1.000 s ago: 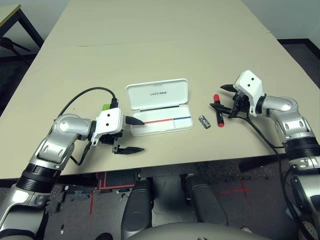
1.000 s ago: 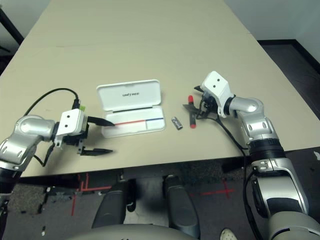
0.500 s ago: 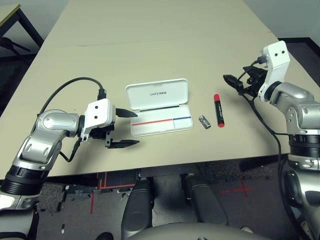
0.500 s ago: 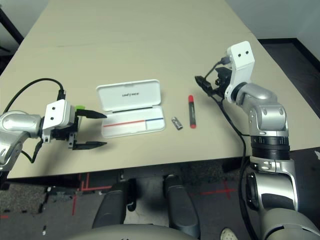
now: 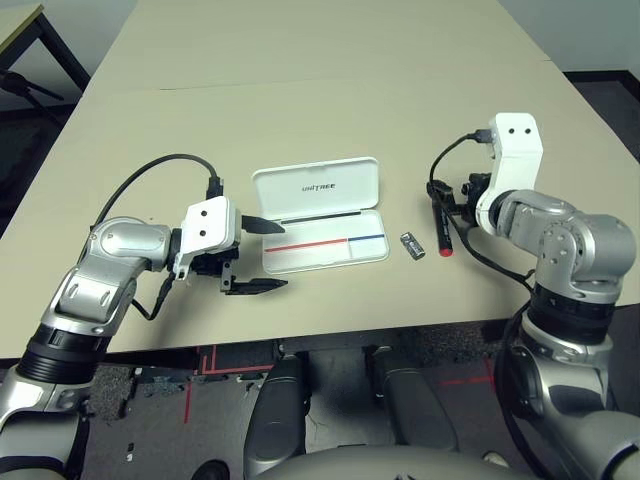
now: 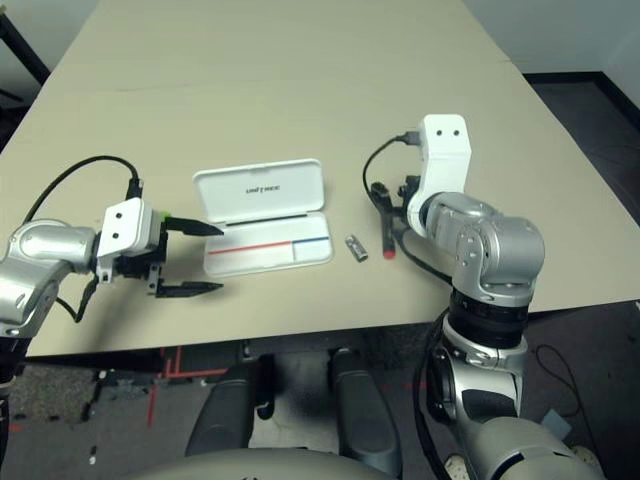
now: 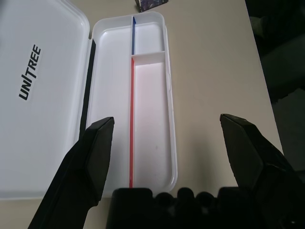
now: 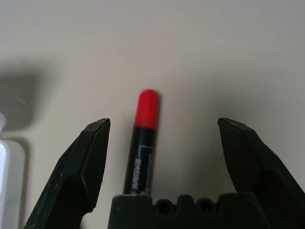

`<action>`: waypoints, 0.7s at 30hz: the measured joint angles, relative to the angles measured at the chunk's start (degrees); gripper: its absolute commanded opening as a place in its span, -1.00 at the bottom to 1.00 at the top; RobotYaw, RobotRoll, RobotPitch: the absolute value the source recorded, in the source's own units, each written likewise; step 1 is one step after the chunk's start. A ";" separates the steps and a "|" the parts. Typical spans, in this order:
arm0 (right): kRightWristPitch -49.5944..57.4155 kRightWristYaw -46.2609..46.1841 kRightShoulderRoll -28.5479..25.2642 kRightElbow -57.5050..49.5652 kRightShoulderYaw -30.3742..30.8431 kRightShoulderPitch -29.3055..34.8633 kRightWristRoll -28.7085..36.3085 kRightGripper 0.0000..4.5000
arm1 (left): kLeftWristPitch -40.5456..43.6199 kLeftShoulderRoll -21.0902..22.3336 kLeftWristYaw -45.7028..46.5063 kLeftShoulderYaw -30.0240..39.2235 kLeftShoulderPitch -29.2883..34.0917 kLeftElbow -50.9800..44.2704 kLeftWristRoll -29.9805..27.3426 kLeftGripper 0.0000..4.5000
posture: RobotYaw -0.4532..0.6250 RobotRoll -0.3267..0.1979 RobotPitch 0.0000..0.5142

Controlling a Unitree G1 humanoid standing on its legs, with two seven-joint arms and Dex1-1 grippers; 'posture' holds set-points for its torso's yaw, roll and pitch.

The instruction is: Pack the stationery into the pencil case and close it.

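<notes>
Left gripper (image 5: 252,256) spread wide, holding nothing, hanging just off the pencil case's (image 5: 322,236) short end on the robot's left. One black finger (image 7: 90,157) over the edge of the lid, the other finger off the case on the near side, over bare table (image 5: 300,90). Pointing along the case, toward the tray.

Right gripper (image 8: 159,157) wide apart too, holding nothing, well off to the case's other side. Red marker (image 8: 143,138) lying in the gap between its two fingers, touching neither one (seen from the right wrist). Marker flat on the table, red tip toward the near table edge, black body leading back under the gripper.

Tiny dark-grey metallic piece (image 5: 412,245) lying on the table between the marker and the case, just beside the case's right short end, not touching it.

Pencil case lying open and flat. White lid with the word "UNITREE" folded back on the far side, tray on the near side. Tray with a long red stripe and a shorter blue stripe, and a little wall that cuts off a small part at the end near the metallic piece. Nothing inside the tray.

Small bit of bright green (image 6: 161,216) peeking out behind the left gripper's white block, on the side toward the case (too hidden to tell its shape).
</notes>
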 measured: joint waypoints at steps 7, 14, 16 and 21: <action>-3.14 -0.06 -0.90 -0.36 3.23 4.15 -0.44 1.00 | 0.24 -0.02 0.70 -0.08 0.50 -1.64 -0.02 0.99 | -0.20 0.25 -0.14; -7.14 -0.14 -0.93 1.62 5.11 4.33 -1.13 1.00 | 0.68 -0.02 1.28 -0.11 0.74 -1.97 -0.02 0.99 | -0.18 0.25 -0.15; -8.38 -0.15 -0.93 2.43 5.79 4.32 -1.26 1.00 | 0.70 -0.02 1.37 -0.11 0.78 -2.00 -0.02 0.99 | -0.18 0.25 -0.15; -10.47 -0.29 -0.29 3.74 6.04 4.30 -1.75 0.92 | 0.71 -0.02 1.71 -0.11 0.85 -2.05 -0.01 1.00 | -0.17 0.25 -0.15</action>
